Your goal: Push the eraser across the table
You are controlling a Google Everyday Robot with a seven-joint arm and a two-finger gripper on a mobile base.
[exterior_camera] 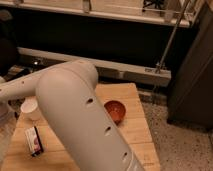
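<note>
The eraser, a small black block with a white and red label, lies flat near the front left of the pale wooden table. My bulky white arm fills the middle of the view and reaches left over the table. The gripper is at the left edge of the frame, mostly cut off. It hangs behind and to the left of the eraser and apart from it.
A white cup stands behind the eraser, near the arm. A red bowl sits right of the arm, toward the table's right side. Beyond the table runs a dark wall with a metal rail, and a dark cabinet stands at the right.
</note>
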